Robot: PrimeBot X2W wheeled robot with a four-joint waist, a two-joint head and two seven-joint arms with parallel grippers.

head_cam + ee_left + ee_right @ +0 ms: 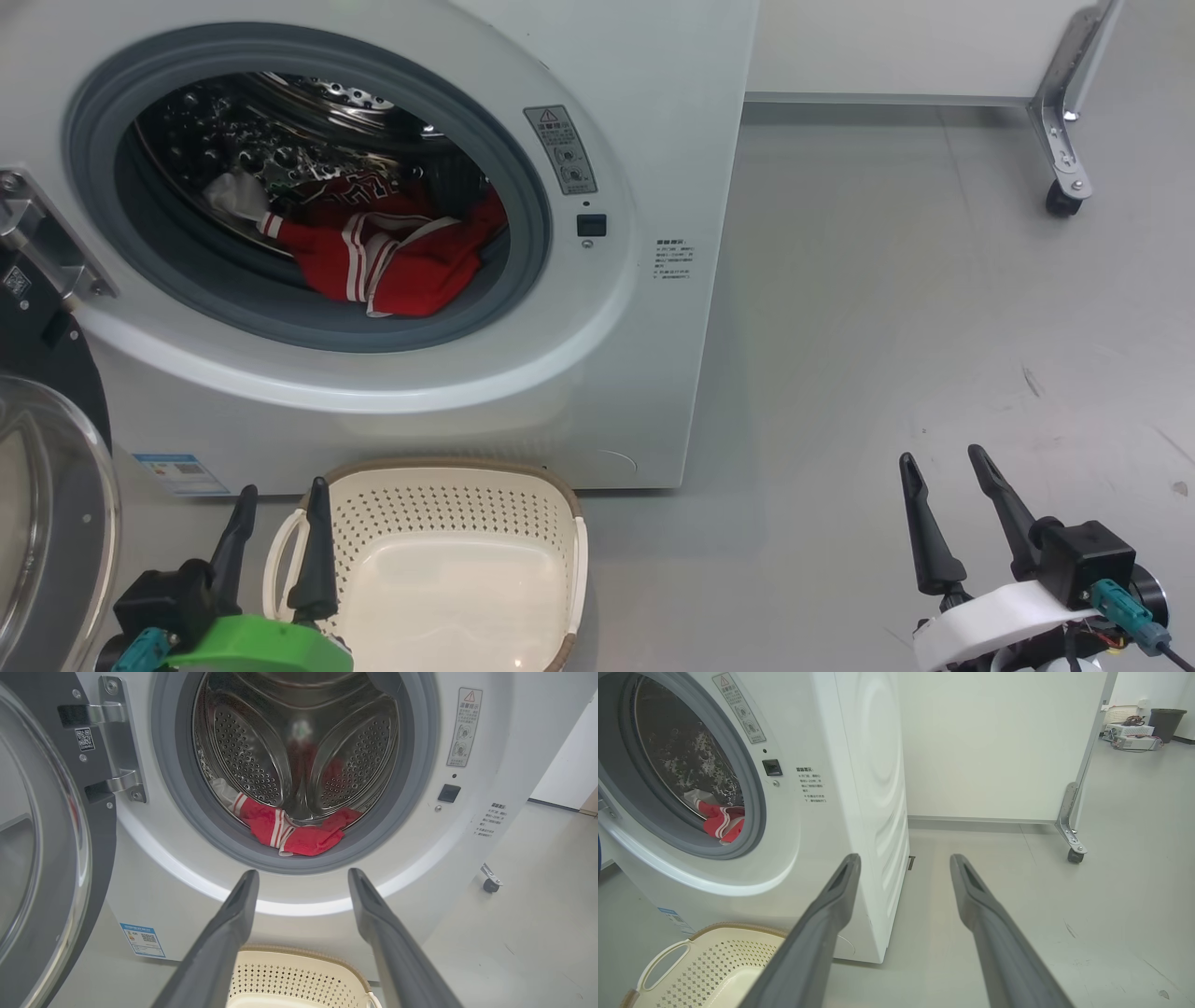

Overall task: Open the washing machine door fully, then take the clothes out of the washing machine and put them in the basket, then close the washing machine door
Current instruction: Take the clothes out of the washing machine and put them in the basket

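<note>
The white washing machine (pixel 644 140) stands ahead with its door (pixel 47 523) swung open at the left, black rim and glass bowl showing. Red clothes (pixel 392 257) with white stripes lie at the bottom of the steel drum, also in the left wrist view as clothes (pixel 294 830) and in the right wrist view as clothes (pixel 721 823). The cream basket (pixel 551 504) sits empty on the floor before the machine. My left gripper (pixel 280 499) is open beside the basket's left handle, holding nothing. My right gripper (pixel 943 459) is open over bare floor to the right.
A white panel on a metal leg with a caster (pixel 1064 201) stands at the back right. Grey floor (pixel 887 327) stretches right of the machine. Far off in the right wrist view are a dark bin (pixel 1164 723) and boxes.
</note>
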